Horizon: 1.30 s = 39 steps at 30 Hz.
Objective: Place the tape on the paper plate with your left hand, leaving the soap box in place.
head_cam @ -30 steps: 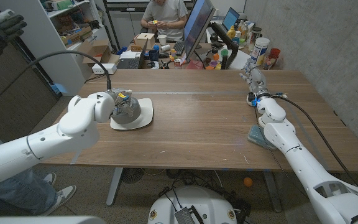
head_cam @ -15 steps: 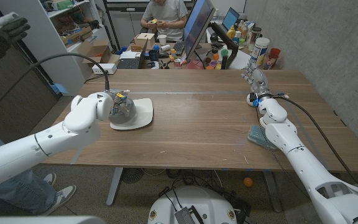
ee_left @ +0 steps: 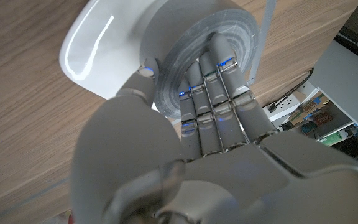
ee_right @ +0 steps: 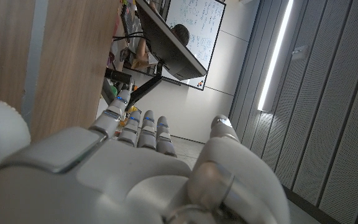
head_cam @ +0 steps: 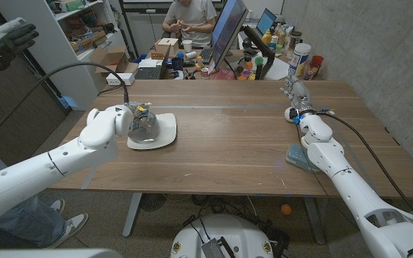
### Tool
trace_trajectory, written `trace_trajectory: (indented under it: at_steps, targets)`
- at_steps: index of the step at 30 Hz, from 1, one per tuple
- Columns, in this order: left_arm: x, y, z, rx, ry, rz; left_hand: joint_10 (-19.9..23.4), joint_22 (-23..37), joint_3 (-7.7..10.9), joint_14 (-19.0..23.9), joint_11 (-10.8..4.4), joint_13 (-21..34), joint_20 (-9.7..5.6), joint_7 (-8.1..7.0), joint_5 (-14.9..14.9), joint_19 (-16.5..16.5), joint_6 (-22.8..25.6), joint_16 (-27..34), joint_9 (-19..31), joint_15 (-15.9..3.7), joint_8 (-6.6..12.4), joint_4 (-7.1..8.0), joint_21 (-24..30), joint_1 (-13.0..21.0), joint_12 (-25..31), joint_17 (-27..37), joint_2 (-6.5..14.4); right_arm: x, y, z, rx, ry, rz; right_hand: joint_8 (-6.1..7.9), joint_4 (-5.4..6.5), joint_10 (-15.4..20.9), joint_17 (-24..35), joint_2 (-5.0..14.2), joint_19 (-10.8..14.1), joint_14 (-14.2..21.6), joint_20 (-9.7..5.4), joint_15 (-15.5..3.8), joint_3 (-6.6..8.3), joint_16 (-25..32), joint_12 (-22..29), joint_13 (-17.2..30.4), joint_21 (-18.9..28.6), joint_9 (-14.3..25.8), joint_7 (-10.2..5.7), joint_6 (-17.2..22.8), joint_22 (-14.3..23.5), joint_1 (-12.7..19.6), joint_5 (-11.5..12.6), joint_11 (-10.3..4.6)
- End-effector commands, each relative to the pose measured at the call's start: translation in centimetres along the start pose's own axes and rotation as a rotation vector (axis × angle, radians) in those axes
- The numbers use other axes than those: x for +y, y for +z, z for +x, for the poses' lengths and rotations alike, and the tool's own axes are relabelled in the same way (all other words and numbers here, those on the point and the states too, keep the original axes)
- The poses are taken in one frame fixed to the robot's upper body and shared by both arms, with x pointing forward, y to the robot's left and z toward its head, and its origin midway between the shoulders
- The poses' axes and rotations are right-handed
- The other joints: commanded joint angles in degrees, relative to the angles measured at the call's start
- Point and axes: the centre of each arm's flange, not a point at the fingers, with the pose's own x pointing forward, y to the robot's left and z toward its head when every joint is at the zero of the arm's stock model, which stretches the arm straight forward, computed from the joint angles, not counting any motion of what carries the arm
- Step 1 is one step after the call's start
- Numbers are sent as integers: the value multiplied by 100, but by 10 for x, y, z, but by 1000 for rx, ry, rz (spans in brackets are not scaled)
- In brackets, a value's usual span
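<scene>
The grey tape roll (head_cam: 144, 124) sits on the white paper plate (head_cam: 165, 133) at the table's left. My left hand (head_cam: 136, 117) is over it and holds it. In the left wrist view its fingers (ee_left: 211, 68) reach across the tape (ee_left: 232, 31) into the core, and the thumb sits at the roll's outer rim above the plate (ee_left: 95, 46). The teal soap box (head_cam: 298, 158) lies near the table's right front, partly behind my right forearm. Far beyond it my right hand (head_cam: 294, 89) stands with its fingers (ee_right: 143, 127) stretched out, holding nothing.
A black cable (head_cam: 84, 66) arcs over my left arm. Behind the table's far edge are a monitor (head_cam: 228, 29), bottles (head_cam: 301, 56), boxes and a seated person (head_cam: 188, 14). A gloved hand (head_cam: 4, 41) shows at the upper left.
My left hand has shifted slightly leftwards and toward the far side over the plate, and the tape still sits on the plate. The right hand has barely moved.
</scene>
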Motion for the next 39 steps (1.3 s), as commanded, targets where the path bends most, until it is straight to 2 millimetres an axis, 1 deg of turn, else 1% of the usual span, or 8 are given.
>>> trace_trajectory:
  at_steps: [1,11,18,21,26,28,31,39]
  targets:
    - [-3,11,17,-34,-19,-3,873,6,59,932,-923,128,-8,-710,63,-33,703,24,92,-1178,63,46,34,501,-29,30,609,-4,-4,3,9,1,-5,18,13,30,15,-24,-4,43,1,-9,-31,-16,25,24,19,22,12,40,11,-42,33,43]
    - [-8,17,24,-34,-74,1,540,13,118,612,-939,115,49,-845,88,-240,328,-108,75,-1125,-82,-50,1,648,-288,64,637,-5,-4,5,8,4,-9,20,12,38,14,-34,-2,48,0,-9,-37,-16,28,24,19,22,12,47,11,-50,36,36]
    - [-7,18,26,-28,-113,-1,51,11,-89,199,-876,-27,272,-832,108,-577,-318,-341,23,-938,-424,152,-82,205,-683,-16,537,-6,-2,6,4,6,-8,20,10,36,14,-40,-2,49,3,-6,-41,-17,27,24,19,22,13,46,11,-54,39,32]
    - [-7,19,27,-28,-154,4,-262,6,-167,-149,-727,-156,523,-806,140,-941,-618,-537,-28,-738,-655,214,-224,-69,-934,-87,511,-6,-2,6,3,8,-8,19,10,36,14,-39,-3,49,3,-6,-40,-18,27,24,19,22,12,45,11,-54,40,38]
    - [-6,20,29,-41,-245,28,-1151,3,-345,-1438,-362,-364,1194,-620,132,-1949,-1253,-1098,-91,5,-1128,327,-710,-614,-1471,-174,522,-5,-1,6,3,10,-9,18,9,38,13,-40,-2,54,1,8,-41,-17,27,24,19,22,13,44,11,-56,43,41]
    - [-6,20,30,-42,-278,35,-1367,3,-393,-1629,-308,-402,1228,-619,111,-2039,-1408,-1157,-99,122,-1223,354,-782,-745,-1571,-181,517,-5,-1,6,2,11,-9,19,9,37,14,-39,-1,58,1,9,-41,-16,26,24,20,22,8,44,11,-57,44,39]
    - [-5,21,29,-43,-307,44,-1864,5,-530,-2158,-20,-484,1263,-580,27,-2301,-1812,-1270,-110,424,-1391,443,-979,-1092,-1733,-203,477,-5,0,6,1,12,-10,21,8,37,13,-39,-3,57,6,9,-41,-17,26,24,19,22,3,49,11,-56,45,36]
    - [0,22,21,-56,-303,28,-2107,8,-582,-2317,77,-536,1266,-544,-22,-2401,-2020,-1254,-120,535,-1425,477,-1081,-1271,-1757,-224,453,-3,5,5,-8,17,-12,24,5,37,12,-35,-2,63,10,6,-38,-17,26,24,19,23,-4,59,11,-54,49,34]
